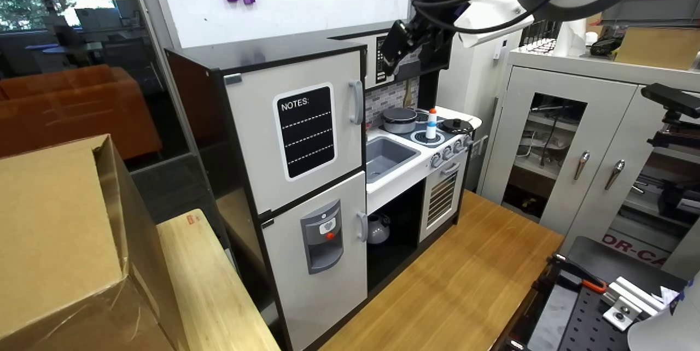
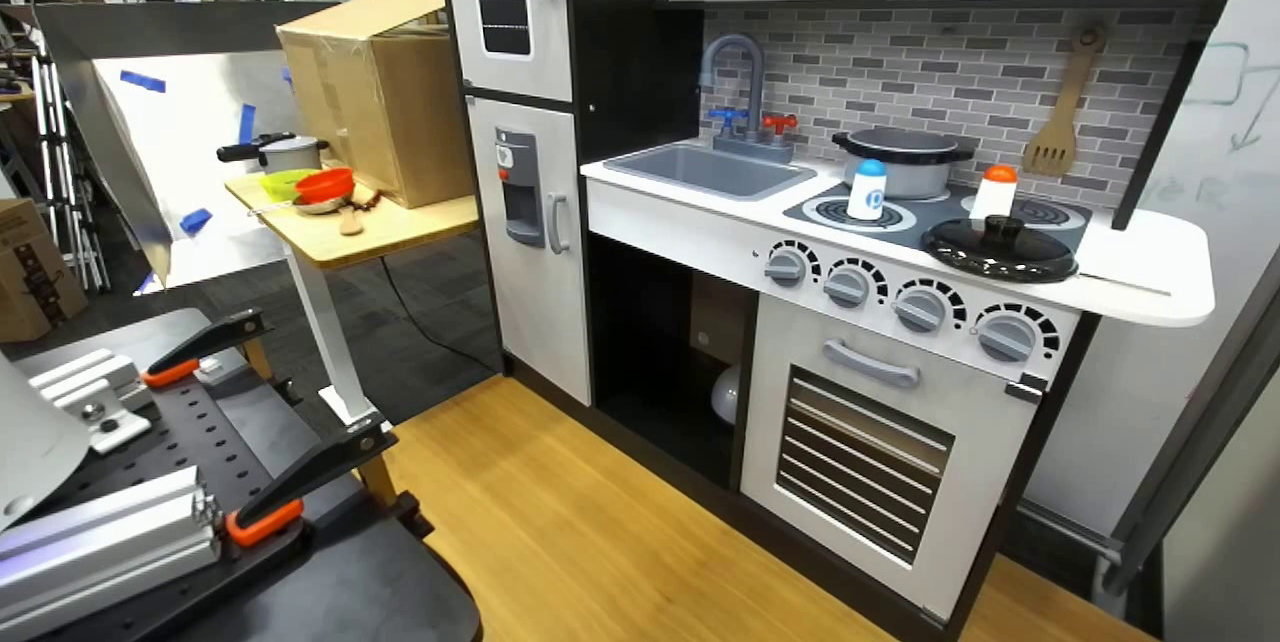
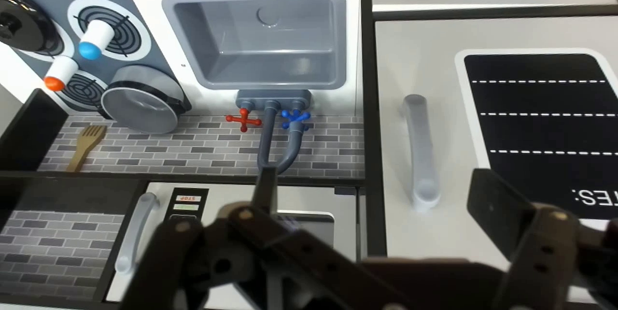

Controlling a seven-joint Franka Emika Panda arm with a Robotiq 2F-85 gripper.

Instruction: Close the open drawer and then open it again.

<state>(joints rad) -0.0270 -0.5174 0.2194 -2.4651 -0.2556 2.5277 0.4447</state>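
Wrist view, and here's the pincer [image 3: 379,194] spread wide along the bottom of the frame, dark fingers [image 3: 499,208] well apart! Over on the right it's the NOTES door [image 3: 451,126], black board [image 3: 545,131] upside down, grey handle [image 3: 422,150] showing between those fingers. Left of it, the sink [image 3: 263,81] at upper middle; the pot [image 3: 145,102], blue-capped bottle [image 3: 96,42] and orange-capped bottle [image 3: 61,72] crowd the upper left. Then, in an exterior view, the NOTES door sits left of centre, looking closed, the dispenser door [image 1: 322,247] right below it. The pincer's up at the top, just right of centre, overlapping the microwave [image 1: 372,66]; dark and small from there, so contact is hard to call. And in an exterior view the top edge crops the NOTES door, faucet [image 2: 757,92] to its right, carton [image 2: 420,112] to its left.
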